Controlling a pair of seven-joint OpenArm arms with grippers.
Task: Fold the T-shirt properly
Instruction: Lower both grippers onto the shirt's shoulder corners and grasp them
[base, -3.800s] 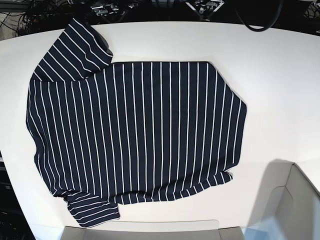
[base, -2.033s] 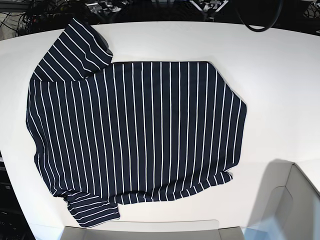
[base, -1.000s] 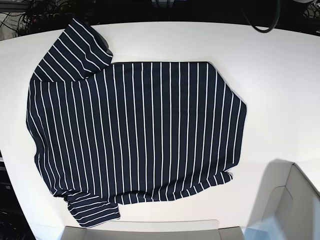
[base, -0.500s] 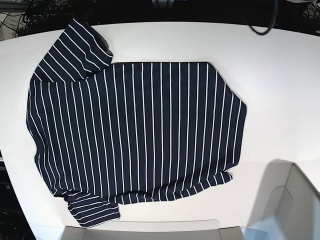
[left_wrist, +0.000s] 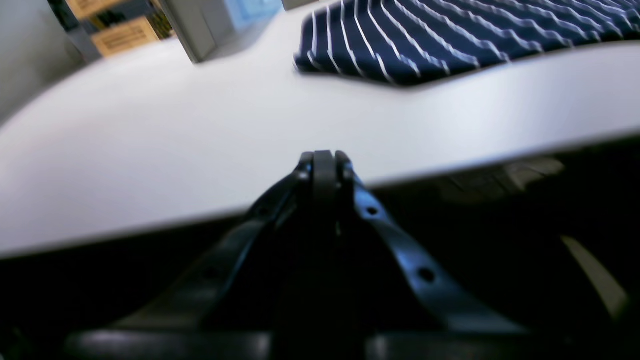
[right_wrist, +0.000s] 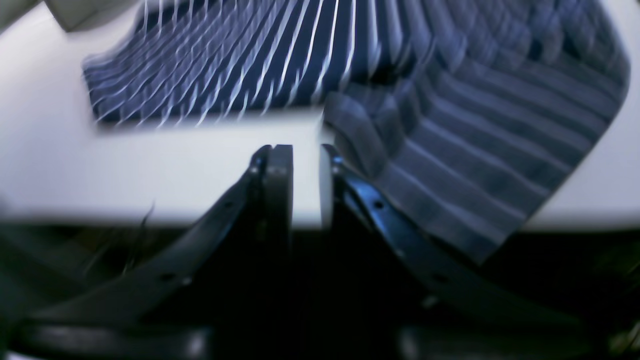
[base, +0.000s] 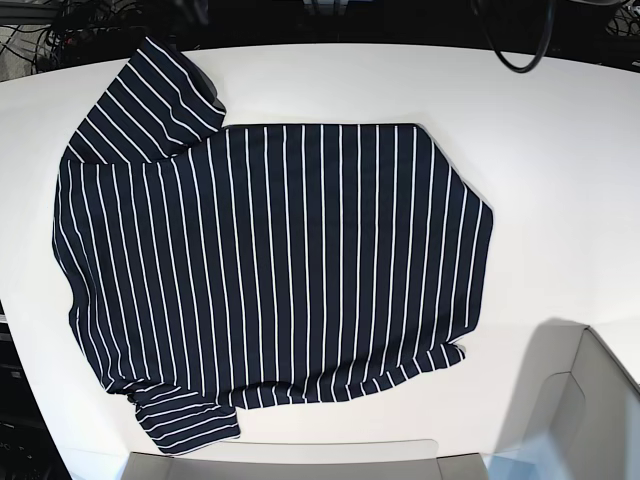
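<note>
- Dark navy white-striped fabric T-shirt: flat on white table; judged soft, light, limp; take hold at sleeve, 11 o'clock.
- Left gripper: pressed together.
- Right gripper: slightly spread, empty.

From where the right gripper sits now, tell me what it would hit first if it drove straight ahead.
The right gripper points over the table edge. Straight on it would likely cross bare tabletop, then meet the T-shirt, perhaps its sleeve first. Blur makes depth uncertain.
</note>
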